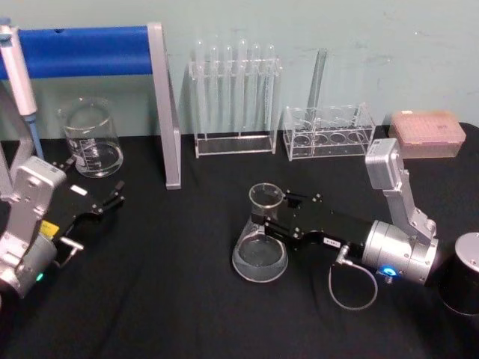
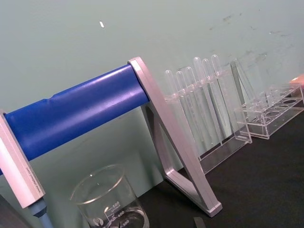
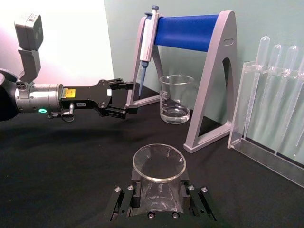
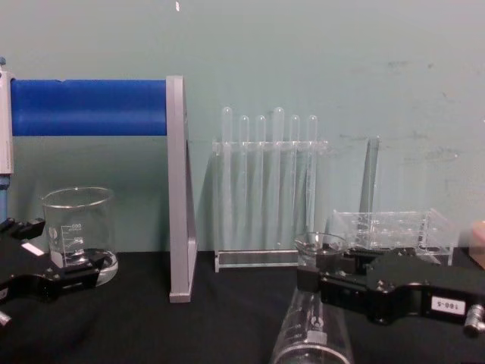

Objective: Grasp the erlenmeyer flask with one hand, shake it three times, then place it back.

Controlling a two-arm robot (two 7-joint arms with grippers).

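Head view shows a black-covered table (image 1: 187, 299) against a pale green wall. Its biggest item is the pipette stand (image 1: 82, 51), a blue bar on grey triangular legs at the rear left. Right of it along the wall stand a tall clear test-tube rack (image 1: 233, 105) holding a row of upright tubes, a low rack (image 1: 329, 133) with round holes and one long tube, and a pink box (image 1: 426, 133) at the far right. The right gripper (image 1: 271, 213) reaches in from the right side to the middle of the table. Its jaws are clamped on the neck of the erlenmeyer flask (image 1: 260, 250), one finger on either side just under the flared rim. The left gripper (image 1: 114, 200) sits at the left edge with its jaws spread and nothing between them, pointing toward the stand. It is near the beaker (image 1: 92, 138) but apart from it. The beaker stands upright under the blue bar. The flask is in the centre of the table, well in front of the racks, and leans slightly. Its wide base is low against the cloth, though whether it rests there or hangs just clear is hard to judge. A pipette (image 1: 19, 75) hangs from the stand's left end.
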